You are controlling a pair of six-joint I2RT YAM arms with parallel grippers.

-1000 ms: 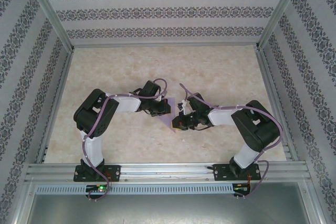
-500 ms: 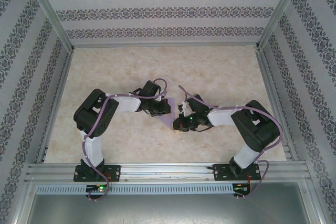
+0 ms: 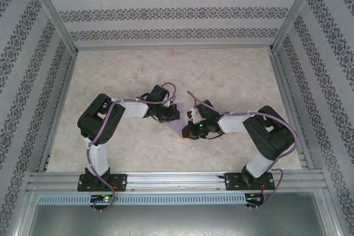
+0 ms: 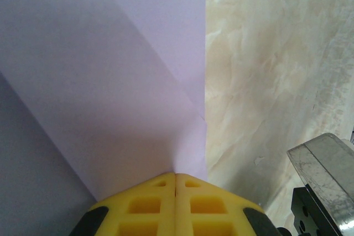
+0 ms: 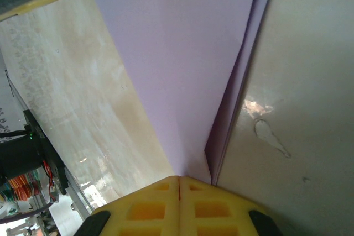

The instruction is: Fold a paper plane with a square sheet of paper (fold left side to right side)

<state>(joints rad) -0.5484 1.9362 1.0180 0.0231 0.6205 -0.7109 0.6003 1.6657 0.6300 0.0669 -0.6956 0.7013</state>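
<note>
The square sheet of paper (image 3: 178, 124) is lavender and lies folded to a narrow pointed shape on the marble table, between my two grippers. In the left wrist view the paper (image 4: 110, 81) shows diagonal creases and a straight right edge. My left gripper (image 4: 176, 174) is shut, its yellow tips resting on the paper near that edge. In the right wrist view the paper (image 5: 182, 53) has layered edges along its right side. My right gripper (image 5: 179, 178) is also shut, its tips set down on the paper's narrow end. From above, the left gripper (image 3: 175, 115) and right gripper (image 3: 188, 131) sit close together.
The marble tabletop (image 3: 232, 81) spreads wide behind and beside the arms. Aluminium frame rails (image 3: 177, 178) and patterned walls (image 3: 177, 15) close in the workspace. A grey metal part of the right arm (image 4: 323, 178) shows at the lower right of the left wrist view.
The right gripper has slid a little toward the near left along the paper. The left arm has held still.
</note>
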